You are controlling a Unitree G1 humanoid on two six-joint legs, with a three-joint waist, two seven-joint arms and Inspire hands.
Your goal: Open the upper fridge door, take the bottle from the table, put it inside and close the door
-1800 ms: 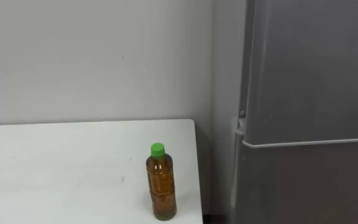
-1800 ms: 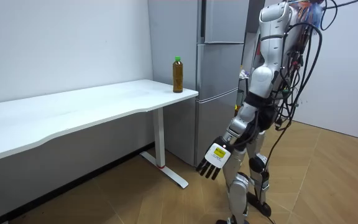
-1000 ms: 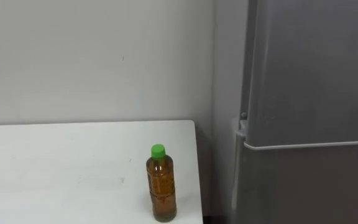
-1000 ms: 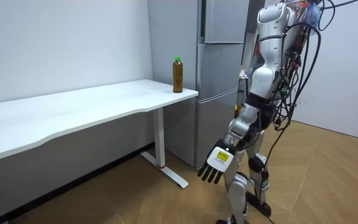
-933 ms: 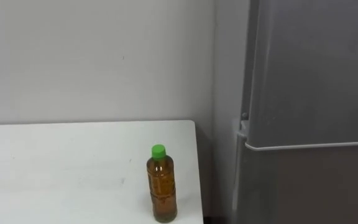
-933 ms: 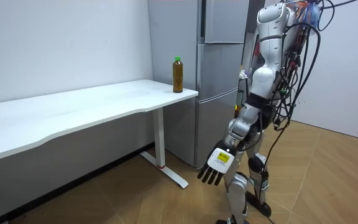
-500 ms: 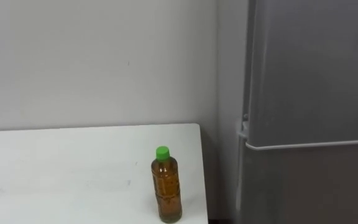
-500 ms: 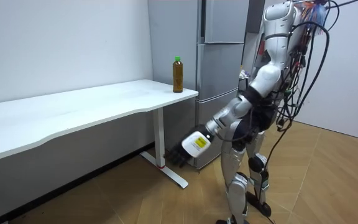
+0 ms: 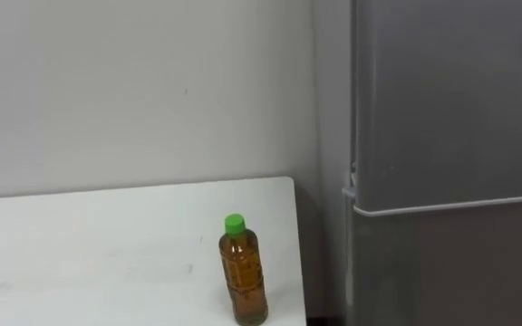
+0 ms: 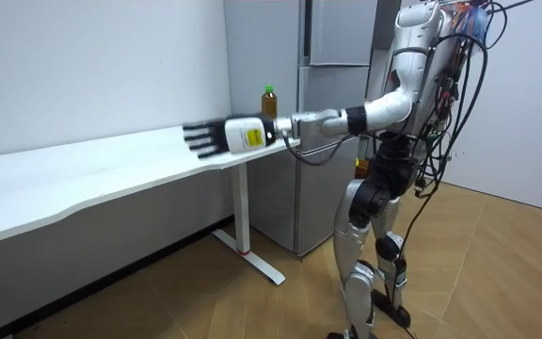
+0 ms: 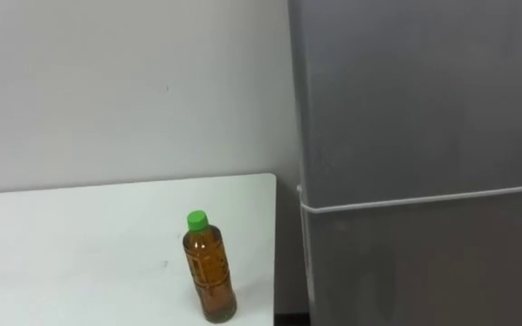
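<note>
At the end of the white desk [image 9: 80,244] beside the grey fridge [image 9: 451,136] you see the green-capped tea bottle [image 9: 244,272] upright, the left hand [image 10: 210,137] outstretched nearby, fingers straight, holding nothing.

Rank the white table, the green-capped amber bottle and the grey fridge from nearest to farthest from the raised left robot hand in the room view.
1. White table: its front edge is right beside the open left robot hand.
2. Green-capped amber bottle: on the table's corner, behind the forearm.
3. Grey fridge: past the table's end, toward the room view's right.
</note>
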